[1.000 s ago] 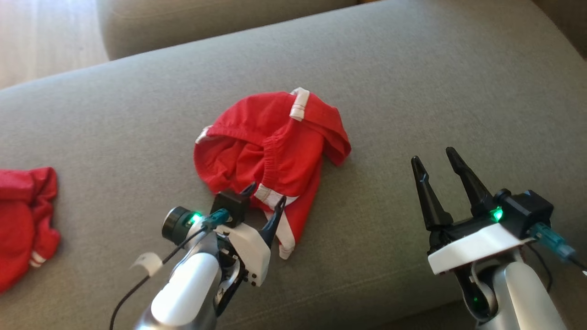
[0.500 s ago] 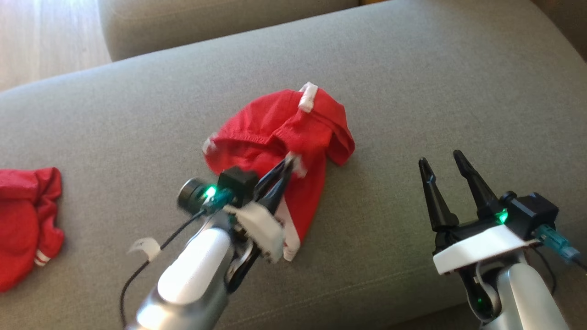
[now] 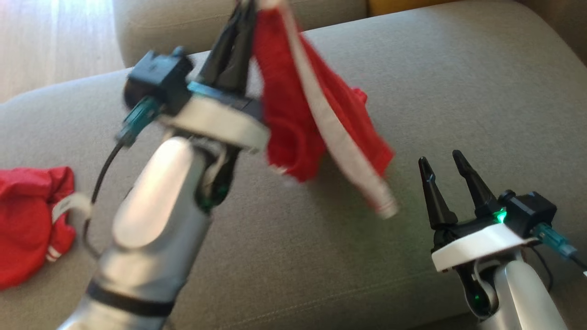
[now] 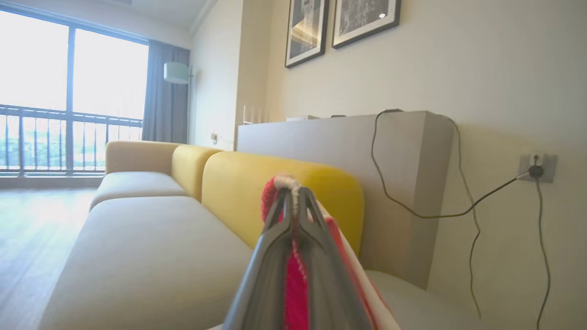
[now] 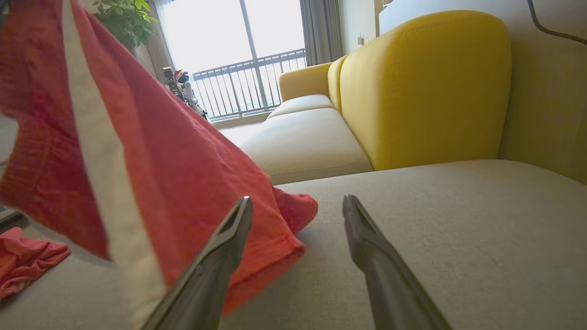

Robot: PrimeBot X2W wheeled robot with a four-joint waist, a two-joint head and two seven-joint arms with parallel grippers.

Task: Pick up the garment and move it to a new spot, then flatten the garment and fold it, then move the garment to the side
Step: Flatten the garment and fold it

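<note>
L gripper [image 3: 245, 11], upper centre of head view: jaws pinched tight on an edge of the red shorts [image 3: 312, 119], white trim poking past the tips. Shorts hang over the grey sofa seat [image 3: 458, 82], white stripe slanting down to mid-frame; lowest fold near or touching cushion, can't tell. One-point high hold prob. lets cloth drop open for carrying. R gripper [image 3: 439, 158], lower right: jaws wide, empty, prob. waiting to catch a hem. Another red garment [image 3: 27, 215] far left.
</note>
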